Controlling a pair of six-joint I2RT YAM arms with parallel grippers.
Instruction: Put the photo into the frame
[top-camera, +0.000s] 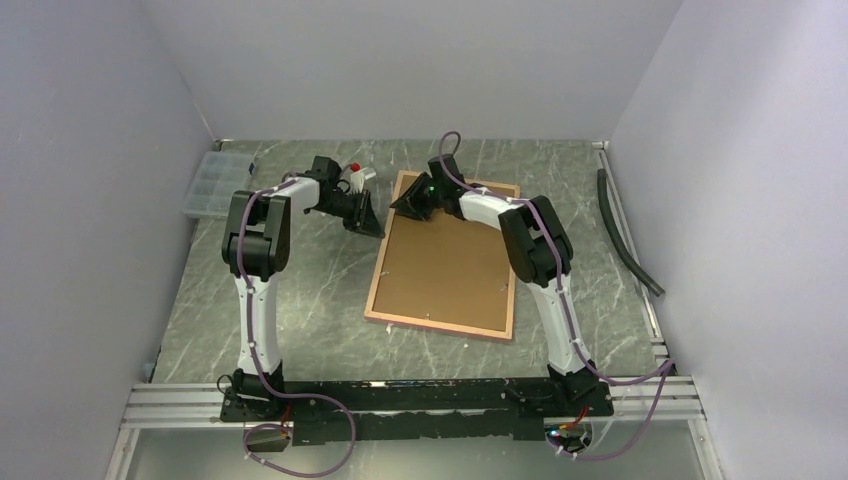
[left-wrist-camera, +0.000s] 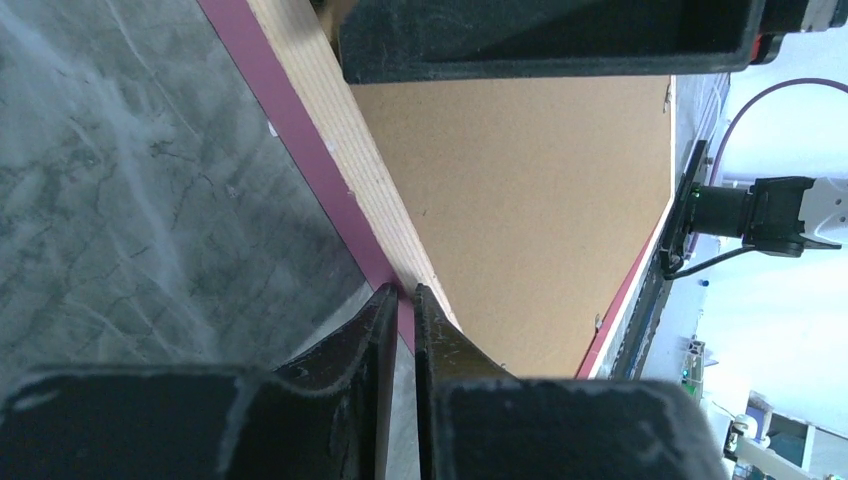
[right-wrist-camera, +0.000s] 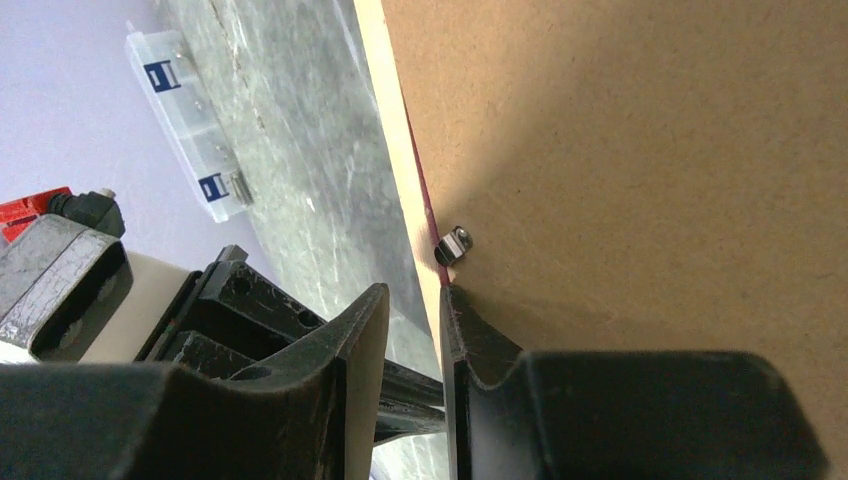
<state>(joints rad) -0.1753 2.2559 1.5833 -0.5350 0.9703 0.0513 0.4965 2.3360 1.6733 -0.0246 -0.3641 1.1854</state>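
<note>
The frame lies back up on the table, its tan rail and pink side around the brown backing board. The photo is hidden. My left gripper reaches the frame's left rail near the far corner. In the left wrist view its jaws stand a thin slit apart with the pink side right at their tips; whether they pinch it does not show. My right gripper is at the far left corner, open. One finger rests on the board just below a small metal clip, the other hangs off the frame.
A clear plastic compartment box sits at the far left by the wall. The small red and white thing behind the left gripper is its own wrist camera with its plug. A black hose lies along the right wall. The two grippers are close together.
</note>
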